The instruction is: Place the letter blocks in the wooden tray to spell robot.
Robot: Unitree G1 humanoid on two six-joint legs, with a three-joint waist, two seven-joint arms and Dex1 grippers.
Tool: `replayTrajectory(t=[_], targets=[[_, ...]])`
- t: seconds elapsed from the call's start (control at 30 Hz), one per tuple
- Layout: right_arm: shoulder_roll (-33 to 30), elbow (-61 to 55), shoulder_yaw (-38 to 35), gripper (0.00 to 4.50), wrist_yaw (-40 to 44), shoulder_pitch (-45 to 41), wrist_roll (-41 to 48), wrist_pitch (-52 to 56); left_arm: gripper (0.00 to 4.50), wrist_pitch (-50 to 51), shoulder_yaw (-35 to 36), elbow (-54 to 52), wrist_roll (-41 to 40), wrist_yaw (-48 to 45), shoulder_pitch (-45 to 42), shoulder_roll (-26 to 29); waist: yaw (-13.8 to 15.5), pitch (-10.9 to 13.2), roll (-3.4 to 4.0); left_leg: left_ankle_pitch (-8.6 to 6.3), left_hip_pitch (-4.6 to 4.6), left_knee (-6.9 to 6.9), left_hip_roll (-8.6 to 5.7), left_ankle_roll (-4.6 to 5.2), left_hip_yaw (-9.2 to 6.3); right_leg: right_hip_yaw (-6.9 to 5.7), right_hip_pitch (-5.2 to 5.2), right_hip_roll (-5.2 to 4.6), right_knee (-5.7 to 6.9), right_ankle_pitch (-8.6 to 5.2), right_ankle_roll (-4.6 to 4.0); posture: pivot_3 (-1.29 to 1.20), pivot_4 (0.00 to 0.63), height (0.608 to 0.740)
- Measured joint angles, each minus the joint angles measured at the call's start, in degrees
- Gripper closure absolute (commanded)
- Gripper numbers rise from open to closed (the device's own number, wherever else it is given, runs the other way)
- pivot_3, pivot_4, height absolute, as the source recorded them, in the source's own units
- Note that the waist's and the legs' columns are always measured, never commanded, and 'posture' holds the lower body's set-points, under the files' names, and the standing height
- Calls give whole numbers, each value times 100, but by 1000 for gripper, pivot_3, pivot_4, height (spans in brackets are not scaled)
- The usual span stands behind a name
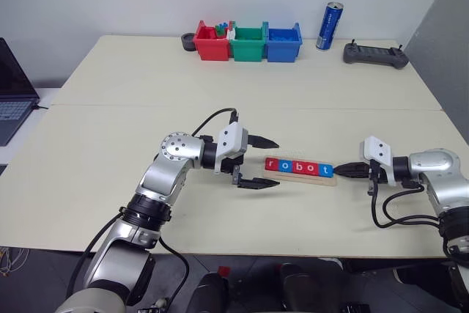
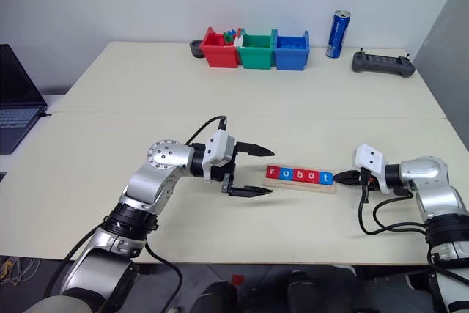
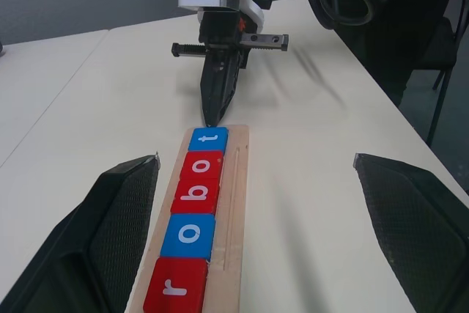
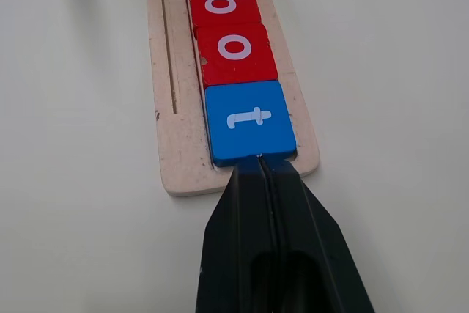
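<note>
The wooden tray (image 1: 302,177) lies in the middle of the near table half. Five letter blocks (image 1: 298,168) sit in it in a row: red r (image 3: 176,287), blue o (image 3: 190,234), red b and red o (image 3: 196,188), blue t (image 4: 249,120). My left gripper (image 1: 265,162) hovers open at the tray's left end, its fingers (image 3: 95,236) spread either side of the r block. My right gripper (image 1: 338,171) is shut and empty, its tip (image 4: 258,170) touching the outer edge of the t block at the tray's right end.
Red (image 1: 210,42), green (image 1: 248,43) and blue (image 1: 283,43) bins stand in a row at the table's far edge, with a blue can (image 1: 329,26) and a black controller (image 1: 375,54) to their right. A laptop (image 1: 13,93) sits off the table's left side.
</note>
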Motion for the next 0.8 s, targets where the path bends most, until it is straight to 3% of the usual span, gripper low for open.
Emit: replayTrajectory(t=[0.47, 0.6, 0.8], targets=[[-71, -14, 51, 4487, 118, -114, -1, 132, 0, 2, 0, -14, 0, 59, 2, 48, 5, 0, 0, 0, -1, 1, -1, 0, -1, 0, 0, -1, 0, 0, 0, 0, 150, 740], [-315, -269, -15, 3634, 304, -113, 166, 426, 0, -19, 1, -13, 0, -7, 5, 128, -3, 0, 0, 0, 0, 0, 0, 0, -1, 0, 0, 0, 1, 0, 0, 0, 150, 740], [-397, -873, -117, 1470, 438, -16, 462, 907, 0, -49, 5, 2, 0, -104, 69, 319, 5, 0, 0, 0, -2, 0, 0, 0, -3, -2, 0, 0, 0, 0, 0, 0, 150, 740]])
